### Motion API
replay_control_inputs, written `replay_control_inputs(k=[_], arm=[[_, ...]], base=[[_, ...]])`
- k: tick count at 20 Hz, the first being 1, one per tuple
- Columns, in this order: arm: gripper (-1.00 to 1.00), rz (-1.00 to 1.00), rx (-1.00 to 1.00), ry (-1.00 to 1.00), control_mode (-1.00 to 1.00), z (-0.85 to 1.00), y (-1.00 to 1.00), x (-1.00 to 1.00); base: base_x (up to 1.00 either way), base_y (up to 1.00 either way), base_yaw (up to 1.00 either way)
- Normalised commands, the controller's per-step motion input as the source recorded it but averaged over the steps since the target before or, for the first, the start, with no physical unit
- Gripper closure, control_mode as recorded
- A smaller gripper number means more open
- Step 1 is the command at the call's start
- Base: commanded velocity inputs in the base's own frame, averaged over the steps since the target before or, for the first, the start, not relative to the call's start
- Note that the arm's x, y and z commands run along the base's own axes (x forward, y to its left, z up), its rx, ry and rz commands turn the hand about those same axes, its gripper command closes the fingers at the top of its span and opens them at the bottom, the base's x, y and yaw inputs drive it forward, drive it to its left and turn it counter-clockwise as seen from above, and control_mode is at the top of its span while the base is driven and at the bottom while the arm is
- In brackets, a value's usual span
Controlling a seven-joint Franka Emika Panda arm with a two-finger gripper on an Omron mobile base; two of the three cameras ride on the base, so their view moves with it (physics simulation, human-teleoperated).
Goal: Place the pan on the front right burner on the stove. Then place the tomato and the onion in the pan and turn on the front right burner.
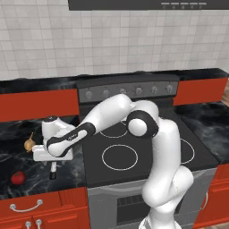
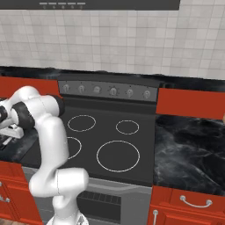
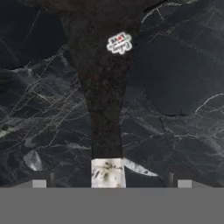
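Reaching out left of black glass-top stove point(image 2: 103, 132), over dark marble counter point(image 1: 11, 154) adjoining it. Two-finger gripper point(image 1: 53, 171) pointed down at counter, close above it. In hand view, fingertips point(image 3: 39, 183) set wide apart, nothing between them yet; open.

Small black frying pan point(image 3: 106, 113) lying on counter left of stove, directly below hand. Long thin handle running straight up centre of hand view, silver-white tip nearest fingers, widening toward bowl at far end. Bowl hard to separate from dark marble; outline not certain. Long axis of handle crossing line between fingertips at right angles, tip centred in gap: judged well aligned for straight descent and closing across handle.

Tan-yellow onion point(image 1: 29, 144) and glossy red tomato point(image 1: 18, 178) on same counter, further left of stove than gripper. Large white-ring front right burner point(image 2: 117, 156) bare; pan placement not yet done.
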Motion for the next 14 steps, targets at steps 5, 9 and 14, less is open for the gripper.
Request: replay_control_inputs(k=[5, 9, 14], arm=[[-1.0, -0.01, 0.0, 0.0, -1.0, -0.24, 0.1, 0.15], [1.0, -0.02, 0.0, 0.0, -1.0, -0.23, 0.13, 0.18], [1.0, -0.03, 0.0, 0.0, -1.0, -0.08, 0.02, 0.08]], base=[[0.0, 0.0, 0.0], [0.0, 0.0, 0.0], [0.0, 0.0, 0.0]])
